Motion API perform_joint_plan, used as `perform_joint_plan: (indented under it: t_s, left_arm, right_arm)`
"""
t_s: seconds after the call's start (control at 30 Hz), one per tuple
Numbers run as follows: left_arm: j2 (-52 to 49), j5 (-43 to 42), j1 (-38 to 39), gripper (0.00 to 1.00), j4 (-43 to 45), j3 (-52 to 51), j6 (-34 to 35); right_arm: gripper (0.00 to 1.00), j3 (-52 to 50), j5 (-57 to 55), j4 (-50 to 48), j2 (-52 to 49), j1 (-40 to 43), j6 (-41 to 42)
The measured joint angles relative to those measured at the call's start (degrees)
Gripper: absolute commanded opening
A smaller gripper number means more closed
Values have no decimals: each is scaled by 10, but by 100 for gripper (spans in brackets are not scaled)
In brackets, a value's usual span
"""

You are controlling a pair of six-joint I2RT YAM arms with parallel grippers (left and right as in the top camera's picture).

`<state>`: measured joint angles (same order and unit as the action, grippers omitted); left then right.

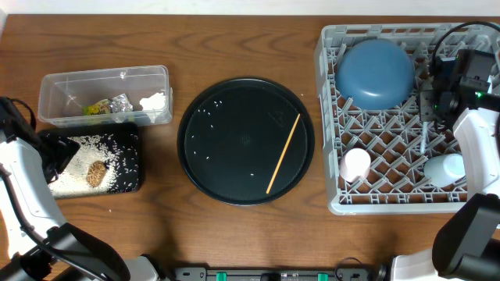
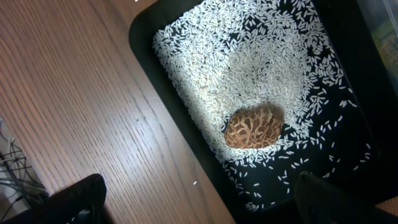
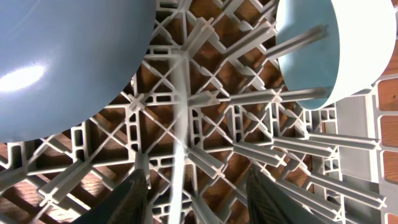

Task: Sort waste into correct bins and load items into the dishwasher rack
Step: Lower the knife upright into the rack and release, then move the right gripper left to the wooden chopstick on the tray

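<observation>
A black round plate [image 1: 226,156] in the middle holds a wooden chopstick [image 1: 283,154] and a few rice grains. The grey dishwasher rack [image 1: 332,117] on the right holds a blue bowl [image 1: 375,72], a white cup [image 1: 355,164], a pale blue cup [image 1: 445,168] and a white stick-like utensil [image 1: 423,140]. My right gripper [image 3: 199,186] is open low over the rack, its fingers either side of that utensil [image 3: 180,124] without touching it. My left gripper [image 2: 199,199] is open and empty over the near edge of a black tray [image 2: 360,93] of rice with a brown lump [image 2: 253,127].
A clear plastic bin [image 1: 55,82] at the back left holds wrappers and scraps. The black rice tray [image 1: 129,168] sits just in front of it. In the right wrist view the blue bowl [image 3: 62,62] and pale blue cup [image 3: 329,50] stand close on either side.
</observation>
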<state>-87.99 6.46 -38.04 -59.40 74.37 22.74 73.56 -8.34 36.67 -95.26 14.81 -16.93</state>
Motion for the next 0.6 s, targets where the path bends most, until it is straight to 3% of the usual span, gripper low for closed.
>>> perform_joint_plan:
  t_s: [0.13,0.3,0.5,0.6]
  left_arm:
    - [0,0,0,98,0,0,0]
    - [0,0,0,98,0,0,0]
    - [0,0,0,98,0,0,0]
    - [0,0,0,98,0,0,0]
  right_arm:
    - [42,0,4,0,3,-1,9]
    - [30,0,29,3,45,-20,35]
    - [28,7,121,54,143,-96,138]
    - [19,10,164,92,170,-146,217]
